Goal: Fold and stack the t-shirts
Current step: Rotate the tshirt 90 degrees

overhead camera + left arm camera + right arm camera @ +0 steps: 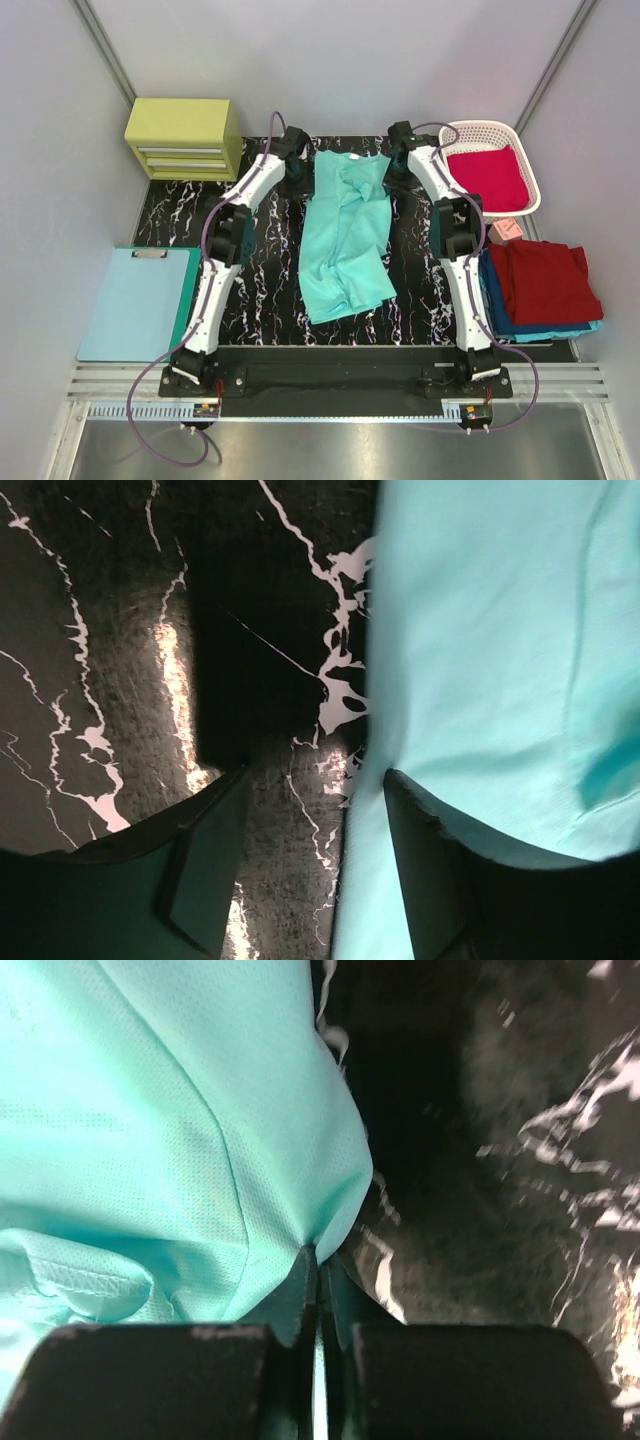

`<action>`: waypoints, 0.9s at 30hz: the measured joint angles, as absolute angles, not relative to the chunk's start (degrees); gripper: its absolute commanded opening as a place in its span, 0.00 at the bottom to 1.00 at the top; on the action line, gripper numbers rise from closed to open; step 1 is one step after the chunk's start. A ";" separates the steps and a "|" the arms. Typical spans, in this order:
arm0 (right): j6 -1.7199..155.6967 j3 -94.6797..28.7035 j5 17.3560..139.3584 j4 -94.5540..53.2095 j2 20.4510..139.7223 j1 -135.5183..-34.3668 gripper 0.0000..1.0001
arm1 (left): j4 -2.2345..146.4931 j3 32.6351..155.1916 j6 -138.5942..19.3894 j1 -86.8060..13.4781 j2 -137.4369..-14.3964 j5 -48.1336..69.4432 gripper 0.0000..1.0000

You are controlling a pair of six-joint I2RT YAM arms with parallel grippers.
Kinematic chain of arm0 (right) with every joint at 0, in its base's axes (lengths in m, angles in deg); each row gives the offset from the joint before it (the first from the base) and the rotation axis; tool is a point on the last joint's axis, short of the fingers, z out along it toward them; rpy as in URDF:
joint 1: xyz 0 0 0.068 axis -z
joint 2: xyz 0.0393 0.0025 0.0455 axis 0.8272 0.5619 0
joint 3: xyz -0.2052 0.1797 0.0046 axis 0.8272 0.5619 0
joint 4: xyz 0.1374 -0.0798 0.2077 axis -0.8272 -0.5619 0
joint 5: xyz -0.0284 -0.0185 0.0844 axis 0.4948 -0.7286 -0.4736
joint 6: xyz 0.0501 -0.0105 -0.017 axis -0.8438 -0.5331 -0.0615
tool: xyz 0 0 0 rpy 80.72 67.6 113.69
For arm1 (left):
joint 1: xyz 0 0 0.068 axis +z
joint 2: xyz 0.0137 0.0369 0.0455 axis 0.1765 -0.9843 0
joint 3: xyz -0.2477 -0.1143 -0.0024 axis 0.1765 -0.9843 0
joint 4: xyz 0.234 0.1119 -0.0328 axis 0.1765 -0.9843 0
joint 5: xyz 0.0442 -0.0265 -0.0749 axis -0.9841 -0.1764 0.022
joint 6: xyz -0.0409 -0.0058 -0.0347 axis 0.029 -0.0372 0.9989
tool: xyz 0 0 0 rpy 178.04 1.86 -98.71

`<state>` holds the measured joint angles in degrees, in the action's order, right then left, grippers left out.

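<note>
- marbled mat (255, 300) bears mint shirt (345, 250).
- right gripper (318, 1260) clamps its corner; left gripper (315, 785) gapes at the edge.
- left should leave cloth lying before both move off.

Top external: high and behind, looking straight down on the whole marbled surface (260, 300). Left wrist: close behind left gripper (318, 775), facing down, mint-teal t-shirt (500, 660) right of it. Right wrist: equally close behind right gripper (318, 1260), same t-shirt left of it.

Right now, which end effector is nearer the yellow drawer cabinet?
Left. The left end effector is close beside the cabinet; the right end effector pinches the mint shirt's opposite edge, near the basket.
</note>
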<state>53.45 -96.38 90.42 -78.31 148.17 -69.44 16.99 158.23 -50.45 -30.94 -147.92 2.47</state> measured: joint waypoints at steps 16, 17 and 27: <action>56.45 -89.40 93.27 -75.87 134.70 -76.42 1.00 | 21.23 130.52 -47.13 -37.65 -116.56 -5.42 0.99; 56.56 -83.48 94.29 -74.56 129.37 -78.25 1.00 | 23.50 125.51 -46.47 -39.40 -111.60 -6.03 0.99; 51.07 -33.93 100.46 -61.97 90.18 -84.28 0.96 | 36.53 83.28 -38.17 -44.67 -86.92 -2.32 0.80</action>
